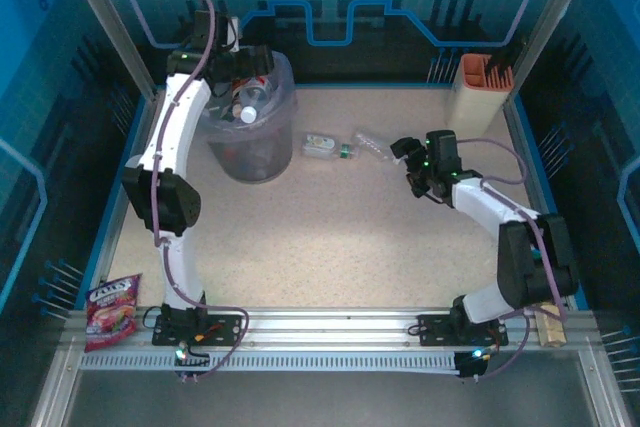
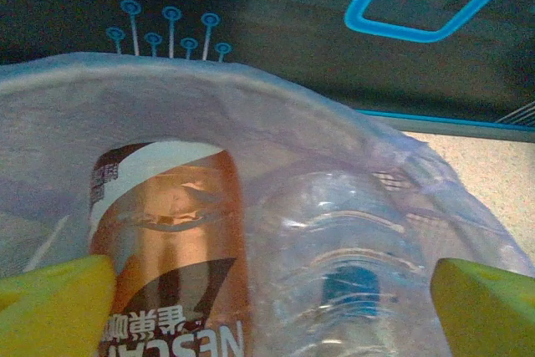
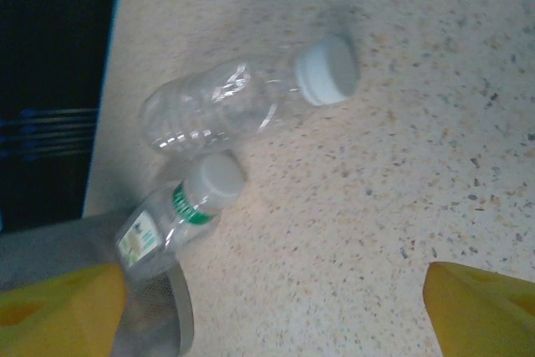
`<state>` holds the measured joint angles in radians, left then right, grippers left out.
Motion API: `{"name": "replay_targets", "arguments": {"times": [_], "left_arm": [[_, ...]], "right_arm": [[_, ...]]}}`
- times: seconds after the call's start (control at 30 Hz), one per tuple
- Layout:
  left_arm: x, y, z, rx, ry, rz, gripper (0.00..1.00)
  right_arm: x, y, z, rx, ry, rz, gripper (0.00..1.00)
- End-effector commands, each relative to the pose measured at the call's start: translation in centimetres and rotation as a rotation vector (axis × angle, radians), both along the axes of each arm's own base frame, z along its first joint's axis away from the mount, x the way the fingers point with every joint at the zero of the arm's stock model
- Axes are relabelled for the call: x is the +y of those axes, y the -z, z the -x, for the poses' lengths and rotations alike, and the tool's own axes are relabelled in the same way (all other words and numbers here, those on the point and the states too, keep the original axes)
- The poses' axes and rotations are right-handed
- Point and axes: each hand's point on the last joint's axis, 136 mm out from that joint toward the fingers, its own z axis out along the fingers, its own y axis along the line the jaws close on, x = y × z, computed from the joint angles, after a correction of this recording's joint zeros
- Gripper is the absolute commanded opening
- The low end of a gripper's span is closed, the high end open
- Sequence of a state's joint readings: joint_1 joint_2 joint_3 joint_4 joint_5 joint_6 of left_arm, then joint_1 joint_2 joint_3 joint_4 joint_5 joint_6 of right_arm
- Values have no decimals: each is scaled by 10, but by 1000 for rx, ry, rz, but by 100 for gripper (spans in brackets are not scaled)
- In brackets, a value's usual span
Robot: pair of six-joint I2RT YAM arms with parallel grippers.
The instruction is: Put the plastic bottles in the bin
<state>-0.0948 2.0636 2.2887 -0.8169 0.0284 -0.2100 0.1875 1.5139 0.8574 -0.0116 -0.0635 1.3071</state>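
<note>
The grey-lavender bin with its translucent liner stands at the back left. My left gripper hangs open over its mouth, yellow fingertips far apart and holding nothing. Below them, inside the bin, lie a brown-labelled bottle and a clear bottle. Two plastic bottles lie on the table right of the bin: one with a green neck band and a clear white-capped one. My right gripper is open just right of them, over bare table.
A cream-and-orange holder stands at the back right corner. A red snack packet lies at the front left by the rail. The bin's rim is close to the green-banded bottle.
</note>
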Motion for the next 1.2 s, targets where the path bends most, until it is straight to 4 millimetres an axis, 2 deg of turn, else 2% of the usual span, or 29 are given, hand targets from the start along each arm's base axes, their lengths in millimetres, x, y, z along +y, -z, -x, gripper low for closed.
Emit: {"name": "replay_targets", "arguments": {"times": [0.0, 0.13, 0.3, 0.4, 0.47, 0.57, 0.7, 0.8, 0.97, 1.17], "left_arm": [[-4, -36, 12, -76, 24, 14, 99], [-4, -59, 28, -102, 47, -6, 99], [2, -79, 52, -121, 49, -40, 99], [7, -89, 67, -125, 36, -63, 99], [3, -91, 79, -114, 46, -38, 99], [-12, -84, 99, -88, 85, -26, 98], [-24, -63, 112, -43, 108, -20, 89], [-28, -44, 112, -5, 106, 5, 81], [-37, -25, 104, 21, 107, 33, 68], [-36, -4, 92, 58, 86, 24, 64]], "right_arm": [[7, -9, -30, -41, 129, -70, 93], [20, -4, -44, -78, 182, -94, 91], [24, 9, -59, -84, 257, -121, 91], [23, 23, -65, -64, 308, -129, 90], [23, 35, -67, -40, 338, -135, 90], [23, 50, -72, -16, 373, -132, 90], [29, 60, -85, -16, 377, -144, 91], [27, 71, -89, -3, 399, -134, 92], [16, 82, -95, 5, 436, -107, 94], [7, 94, -96, 35, 449, -99, 93]]}}
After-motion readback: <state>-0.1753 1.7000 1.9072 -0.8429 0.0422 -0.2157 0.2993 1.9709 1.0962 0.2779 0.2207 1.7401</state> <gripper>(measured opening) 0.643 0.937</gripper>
